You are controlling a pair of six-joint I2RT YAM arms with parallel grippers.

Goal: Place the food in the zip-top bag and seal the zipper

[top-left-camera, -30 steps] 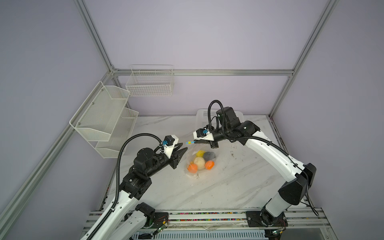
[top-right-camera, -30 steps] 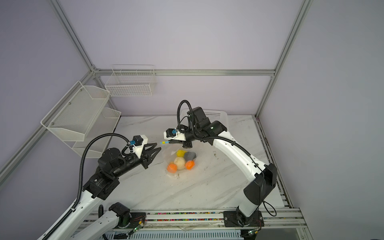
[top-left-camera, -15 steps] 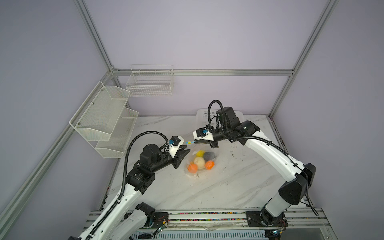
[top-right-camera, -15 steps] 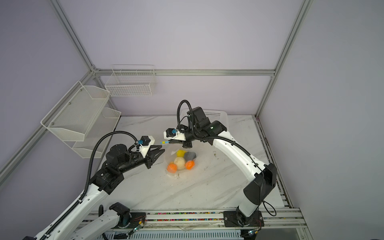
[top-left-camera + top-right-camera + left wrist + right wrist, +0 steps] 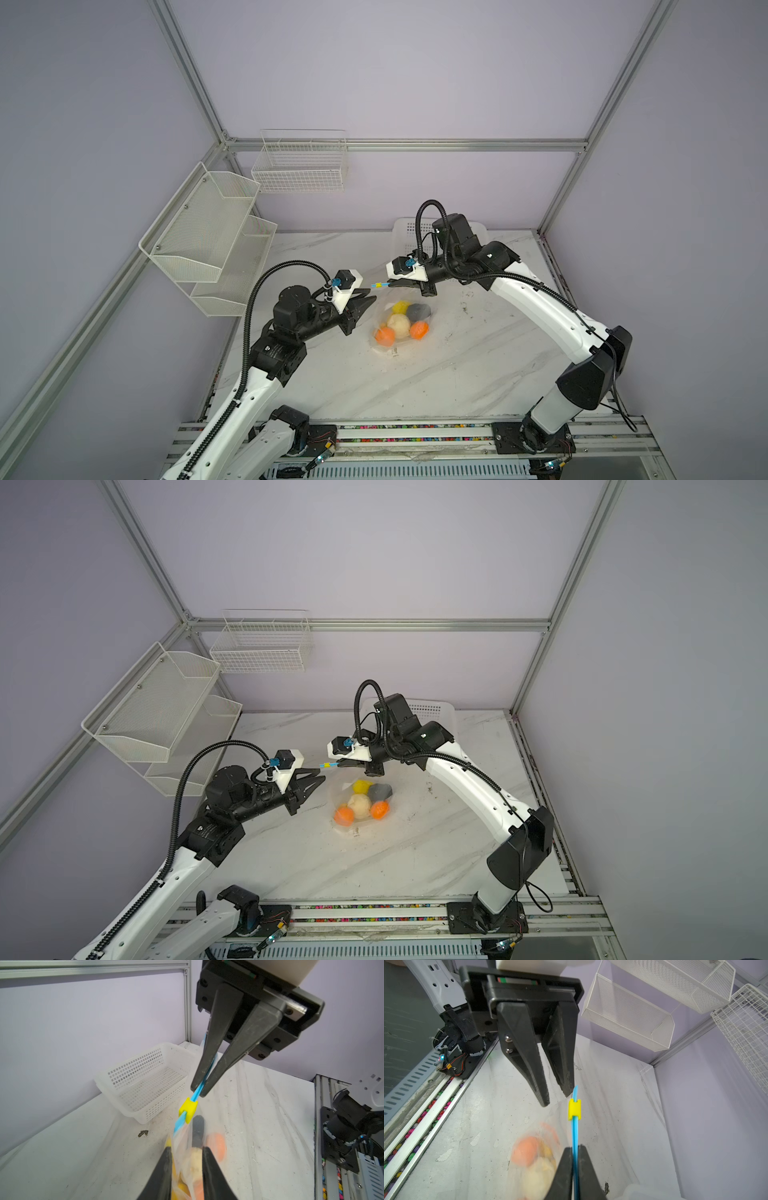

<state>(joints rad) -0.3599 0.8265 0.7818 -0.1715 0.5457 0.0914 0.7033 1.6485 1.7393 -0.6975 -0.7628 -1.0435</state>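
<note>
1. My left gripper [image 5: 556,1098] and right gripper [image 5: 199,1091] are black.
2. The thin zipper strip [image 5: 575,1132] is light blue, and its small slider tab [image 5: 574,1109] is yellow.
3. The clear crinkly plastic bag [image 5: 380,316] shows two orange balls [image 5: 385,336], a cream lumpy ball [image 5: 399,323], a dark grey lump [image 5: 417,310] and a yellow round [image 5: 401,307].

Right hand [image 5: 390,285] clamped shut, raised; left hand [image 5: 370,301] slightly parted, facing it closely.
</note>
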